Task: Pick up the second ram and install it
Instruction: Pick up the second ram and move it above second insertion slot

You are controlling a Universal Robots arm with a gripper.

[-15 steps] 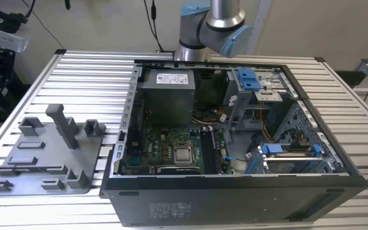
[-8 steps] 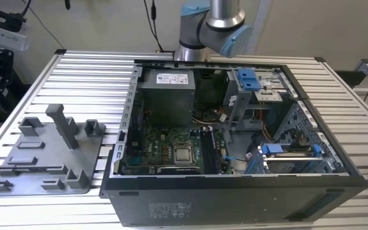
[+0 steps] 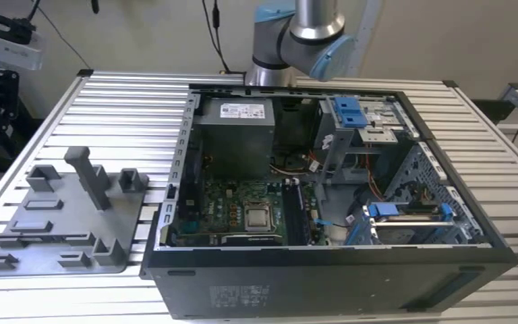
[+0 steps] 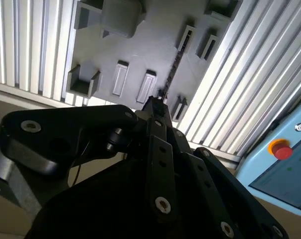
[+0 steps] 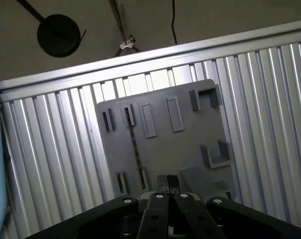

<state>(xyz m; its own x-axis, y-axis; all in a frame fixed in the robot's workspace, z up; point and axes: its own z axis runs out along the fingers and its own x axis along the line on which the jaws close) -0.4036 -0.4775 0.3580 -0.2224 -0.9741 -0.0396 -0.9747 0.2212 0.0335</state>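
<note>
The job has barely begun. The second ram (image 5: 134, 144) stands on its edge in a narrow slot of the grey tray (image 5: 190, 144), a thin dark strip running along the tray's length; it has not been lifted. In the second wrist view the same strip (image 4: 173, 67) shows just past the tip of the hand.

The hand (image 5: 168, 181) hangs above the tray, well clear of it and touching nothing. It sits near the end of the tray where the stick's slot stops, and a little to one side of the stick. Its fingers look drawn together with nothing between them, so it carries nothing.

In the exterior view the tray (image 3: 129, 223) lies on the slatted tabletop (image 3: 124, 115) by the edge on the exterior view's left, towards the near corner. Just beside it, in the middle of the tabletop, stands the open computer case (image 3: 331, 260). Its green circuit board (image 3: 232, 209) lies bare at the bottom, with long memory slots (image 3: 291, 209) next to the processor socket. Whether one of these already holds a stick I cannot tell.

As I judge it, the whole task is left to do: gripping the stick, carrying it across to the case, and seating it in a slot.
</note>
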